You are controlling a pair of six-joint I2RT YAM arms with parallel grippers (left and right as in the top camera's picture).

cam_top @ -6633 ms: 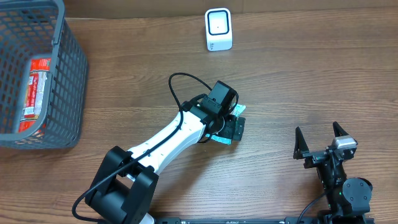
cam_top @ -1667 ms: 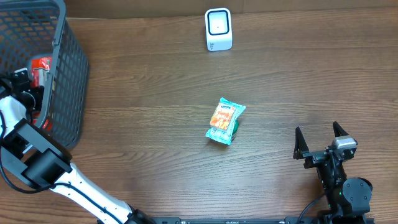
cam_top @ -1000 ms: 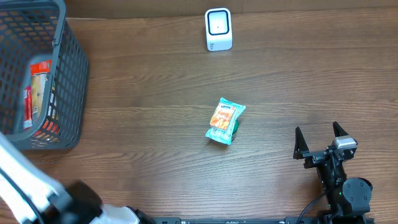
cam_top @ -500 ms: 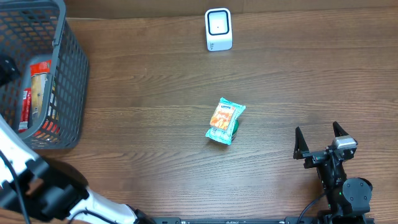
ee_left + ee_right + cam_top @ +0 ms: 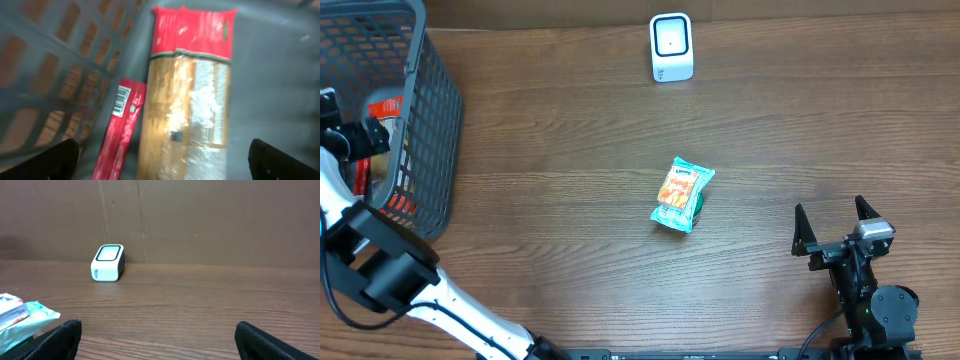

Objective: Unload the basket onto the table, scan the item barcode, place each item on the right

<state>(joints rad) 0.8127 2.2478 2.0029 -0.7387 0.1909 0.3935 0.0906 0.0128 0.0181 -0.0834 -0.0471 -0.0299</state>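
Observation:
A teal and orange snack packet (image 5: 682,195) lies flat in the middle of the table, its end showing low at the left of the right wrist view (image 5: 20,317). The white scanner (image 5: 671,47) stands at the far edge (image 5: 107,262). My left gripper (image 5: 360,137) hangs open inside the grey basket (image 5: 432,120). Below it (image 5: 165,165) lie a long red and tan packet (image 5: 190,90) and a thin red packet (image 5: 120,130) with a barcode on its upper end. Nothing is between the jaws. My right gripper (image 5: 835,235) rests open at the near right (image 5: 165,342), holding nothing.
The basket stands at the table's far left corner, its mesh walls close around my left gripper. A brown wall (image 5: 200,220) rises behind the scanner. Bare wood (image 5: 800,130) lies between the snack packet, the scanner and my right gripper.
My left arm has swung about at the table's left side and its gripper now hangs lower inside the basket, over the packets. The snack packet and the right arm have not moved.

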